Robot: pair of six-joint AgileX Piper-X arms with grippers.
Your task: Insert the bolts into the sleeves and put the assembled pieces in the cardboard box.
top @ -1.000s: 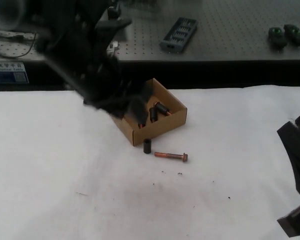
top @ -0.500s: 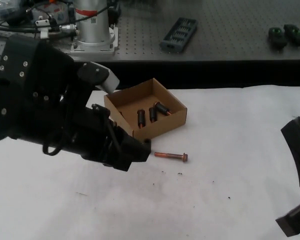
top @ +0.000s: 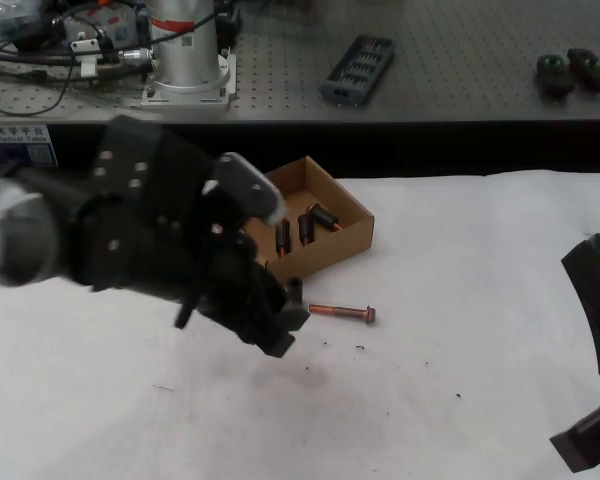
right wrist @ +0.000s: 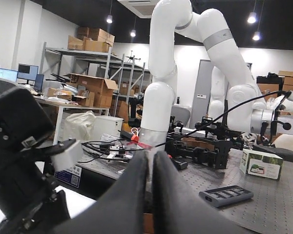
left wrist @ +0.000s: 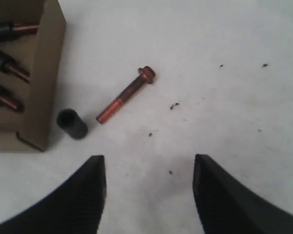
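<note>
A copper bolt [top: 342, 313] [left wrist: 127, 95] lies on the white cloth just in front of the cardboard box [top: 352, 236] [left wrist: 45, 58]. A short black sleeve [top: 295, 291] [left wrist: 72, 123] stands by the box's near corner, next to the bolt's threaded end. Three assembled pieces [top: 302, 230] [left wrist: 5, 63] lie inside the box. My left gripper [top: 280, 335] [left wrist: 149, 163] hangs open, a little above the cloth, just short of the sleeve and bolt, with nothing between its fingers. My right gripper [right wrist: 150, 155] is shut and empty, raised and pointing over the bench; its arm [top: 595, 300] is at the right edge.
The white cloth [top: 450, 300] covers the near bench. Behind it, on the perforated table, lie a dark tray [top: 358, 66], two dark green parts [top: 572, 70] and a metal column base [top: 185, 60] with cables.
The left arm has come away from over the box, swung down toward the front, and now hovers beside the sleeve and bolt. The right arm has barely moved.
</note>
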